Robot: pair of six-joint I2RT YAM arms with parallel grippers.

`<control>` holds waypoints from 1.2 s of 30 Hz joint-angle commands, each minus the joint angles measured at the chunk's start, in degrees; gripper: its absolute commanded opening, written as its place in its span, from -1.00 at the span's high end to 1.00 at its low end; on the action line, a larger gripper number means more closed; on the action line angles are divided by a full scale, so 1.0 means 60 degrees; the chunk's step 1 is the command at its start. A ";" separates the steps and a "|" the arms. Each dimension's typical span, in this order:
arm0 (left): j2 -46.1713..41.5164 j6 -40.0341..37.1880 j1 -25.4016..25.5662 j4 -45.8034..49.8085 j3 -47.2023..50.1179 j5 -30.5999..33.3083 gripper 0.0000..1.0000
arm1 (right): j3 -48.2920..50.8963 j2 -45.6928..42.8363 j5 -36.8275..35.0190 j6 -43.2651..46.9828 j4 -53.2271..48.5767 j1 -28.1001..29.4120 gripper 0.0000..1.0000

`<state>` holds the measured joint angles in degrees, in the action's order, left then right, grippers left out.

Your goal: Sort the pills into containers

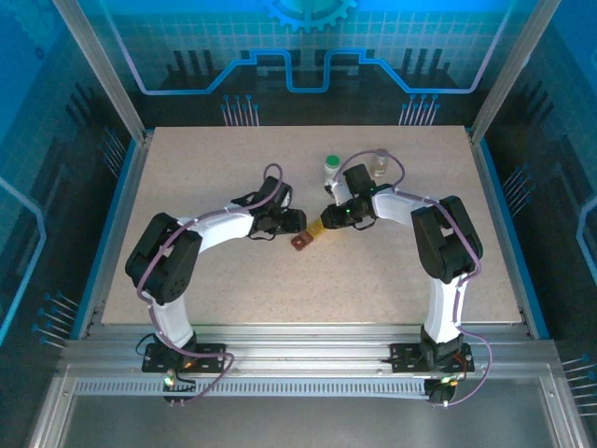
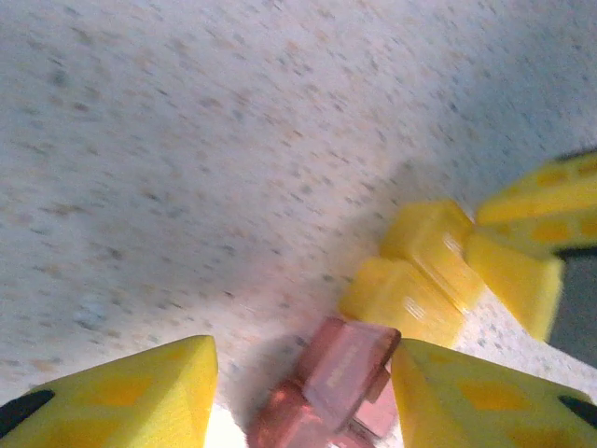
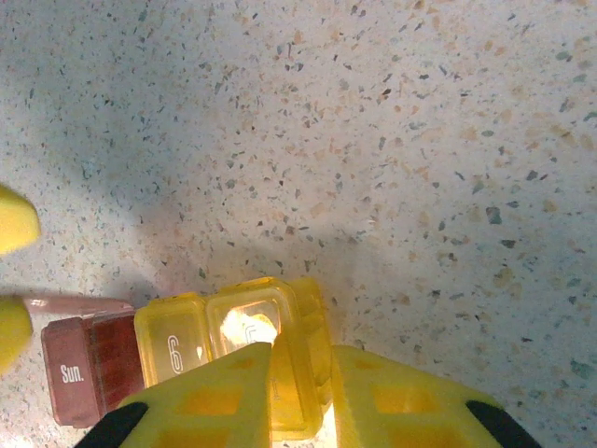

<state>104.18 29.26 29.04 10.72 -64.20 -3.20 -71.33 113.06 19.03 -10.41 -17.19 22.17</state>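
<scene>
Our right gripper (image 3: 300,362) pinches the yellow piece (image 3: 201,341) down on the table (image 1: 233,168); the joined red piece (image 2: 340,373) lies between the parted jaws of our left gripper (image 2: 300,353), touching one. If we pull now, the red end could slip out

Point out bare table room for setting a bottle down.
Free: the table between the pill strip and its near edge, and the far-left corner. Crowded: the centre, where the left gripper and right gripper meet at the strip, with the white bottle and vial just behind.
</scene>
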 commanded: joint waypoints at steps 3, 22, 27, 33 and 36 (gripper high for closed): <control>0.0303 0.0011 0.0003 0.0541 -0.0195 0.0529 -0.07 | 0.0367 0.0581 -0.1329 0.0233 -0.1535 -0.0078 0.53; -0.1175 -0.0377 0.0029 -0.0370 0.0430 0.1048 -0.22 | 0.2305 -0.1645 -0.1049 -0.3424 0.1891 -0.0347 0.29; -0.3078 -0.0713 0.0028 -0.1178 0.1651 0.1307 -0.25 | 0.2436 -0.2510 -0.0767 -0.3726 0.2368 -0.0359 0.19; -0.5918 -0.1720 0.0030 -0.2121 0.3591 0.1753 -0.31 | 0.1193 -0.3259 -0.2559 -0.1951 0.0966 -0.0196 0.08; -0.7317 -0.2012 0.0027 -0.2637 0.4617 0.2112 -0.36 | 0.0132 -0.2833 -0.3594 -0.0817 0.0296 -0.0196 -0.01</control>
<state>65.34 21.06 28.99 -0.84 -40.47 6.28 -65.41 95.42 5.80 -23.31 -10.83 20.62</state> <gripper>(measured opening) 0.676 0.497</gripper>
